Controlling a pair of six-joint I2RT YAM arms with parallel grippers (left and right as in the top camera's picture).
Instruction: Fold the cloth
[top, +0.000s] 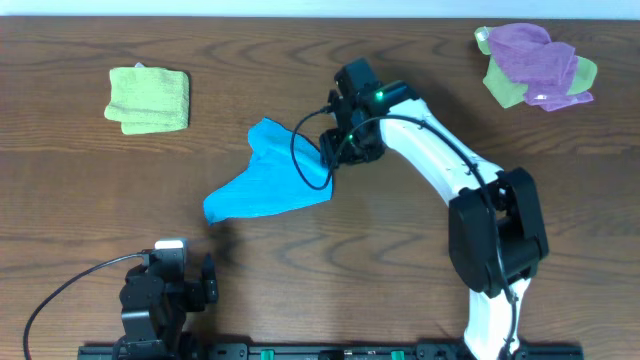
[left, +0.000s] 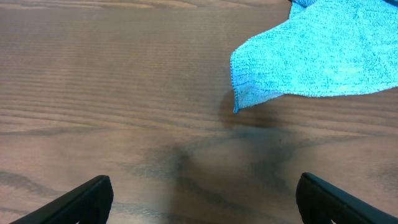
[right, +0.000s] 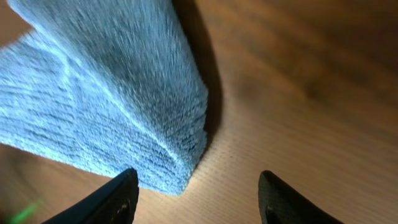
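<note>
At centre: cloth (top: 272, 178), light floppy terry, best pinched at a corner. Right gripper (right: 198, 180) spread at its 2 o'clock edge, apparently empty; left gripper (left: 203, 183) spread.

Table (left: 124, 93) bare btwn left tool (left: 205, 202) & cloth (left: 323, 50); green cloth (top: 148, 98), purple pile (top: 535, 62) well apart, far corners.

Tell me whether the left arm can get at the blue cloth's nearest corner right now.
Probably yes: only bare table lies between the open left gripper and the cloth's nearest corner, and the right gripper is at its far side.
</note>
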